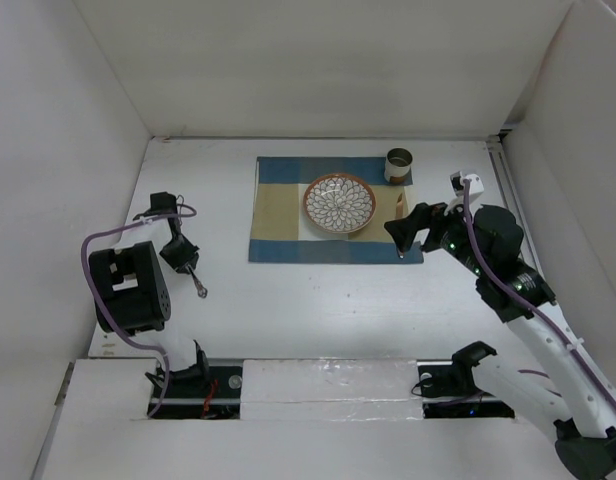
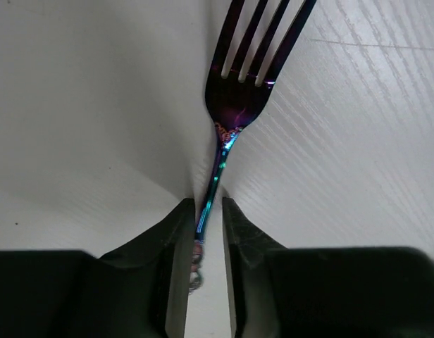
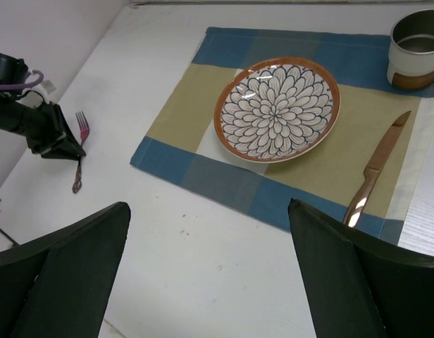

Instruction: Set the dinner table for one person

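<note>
Left gripper [image 2: 208, 205] is closing around the fork's handle at the left of the table [image 1: 318, 300] (tines pointing away from the wrist), while the placemat [image 1: 278, 215], with the knife beside the plate [image 1: 339, 203], is lying to the right.

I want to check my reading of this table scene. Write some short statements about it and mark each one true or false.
1. The left gripper is closing on the fork. True.
2. The knife lies left of the plate. False: it lies right of it, on the placemat.
3. The cup stands on the plate. False: it stands apart, at the placemat's far right corner.
4. The right gripper is open and empty. True.
</note>
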`<state>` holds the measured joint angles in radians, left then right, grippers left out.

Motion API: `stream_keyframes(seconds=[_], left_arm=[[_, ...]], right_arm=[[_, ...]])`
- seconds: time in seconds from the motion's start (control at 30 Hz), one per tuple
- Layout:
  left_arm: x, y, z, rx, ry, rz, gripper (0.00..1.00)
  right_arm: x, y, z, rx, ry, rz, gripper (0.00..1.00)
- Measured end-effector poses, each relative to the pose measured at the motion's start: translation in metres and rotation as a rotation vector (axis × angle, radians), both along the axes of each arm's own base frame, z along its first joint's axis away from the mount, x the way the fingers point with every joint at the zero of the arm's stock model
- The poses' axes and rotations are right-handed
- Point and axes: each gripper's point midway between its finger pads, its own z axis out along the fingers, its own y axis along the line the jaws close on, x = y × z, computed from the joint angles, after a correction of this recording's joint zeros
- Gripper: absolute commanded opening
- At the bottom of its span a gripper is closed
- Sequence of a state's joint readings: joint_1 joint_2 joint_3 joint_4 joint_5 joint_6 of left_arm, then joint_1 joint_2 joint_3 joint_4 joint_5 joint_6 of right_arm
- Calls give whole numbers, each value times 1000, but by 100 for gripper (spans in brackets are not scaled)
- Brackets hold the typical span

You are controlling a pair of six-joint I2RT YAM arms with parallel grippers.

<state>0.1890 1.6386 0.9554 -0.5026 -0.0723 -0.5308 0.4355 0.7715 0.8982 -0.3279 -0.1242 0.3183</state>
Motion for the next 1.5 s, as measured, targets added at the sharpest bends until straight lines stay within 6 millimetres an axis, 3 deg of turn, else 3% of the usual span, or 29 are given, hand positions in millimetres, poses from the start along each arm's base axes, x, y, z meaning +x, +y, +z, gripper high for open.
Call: stream_keyframes(seconds=[0.1, 0.37, 0.5, 0.6, 0.73, 0.77, 0.83, 0.9, 1.0, 1.1, 1.2, 1.27, 1.5], left_arm=[[3, 1, 0, 0, 3, -4, 0], [6, -2, 4, -10, -15, -14, 0], [18, -21, 30, 28, -66, -100, 0], [60, -61, 85, 69, -199, -244, 0], [116, -146, 173, 61, -441, -465, 0], [125, -168, 189, 51, -482, -517, 0], [140, -209, 201, 34, -520, -603, 0], [150, -243, 193, 15, -508, -674, 0], [154, -268, 146, 0, -398, -729, 0], [147, -264, 93, 7, -246, -737, 0], [139, -254, 61, 21, -137, -734, 0], [137, -249, 53, 32, -97, -736, 0], [142, -246, 53, 53, -91, -742, 0]], right_arm=[[1, -2, 0, 1, -1, -6, 100], [-2, -4, 4, 5, -12, -12, 100], [-3, -7, 7, 6, -21, -22, 100], [-3, -10, 8, 6, -22, -32, 100], [-2, -12, 5, -4, -8, -48, 100], [-1, -13, 7, -5, -8, -54, 100], [-1, -15, 10, -7, -10, -64, 100], [0, -19, 15, -9, -15, -80, 100], [1, -23, 22, -14, -27, -102, 100], [1, -25, 22, -19, -24, -114, 100], [2, -28, 19, -27, -13, -126, 100], [2, -29, 16, -32, -5, -132, 100], [3, -31, 12, -43, 8, -146, 100]])
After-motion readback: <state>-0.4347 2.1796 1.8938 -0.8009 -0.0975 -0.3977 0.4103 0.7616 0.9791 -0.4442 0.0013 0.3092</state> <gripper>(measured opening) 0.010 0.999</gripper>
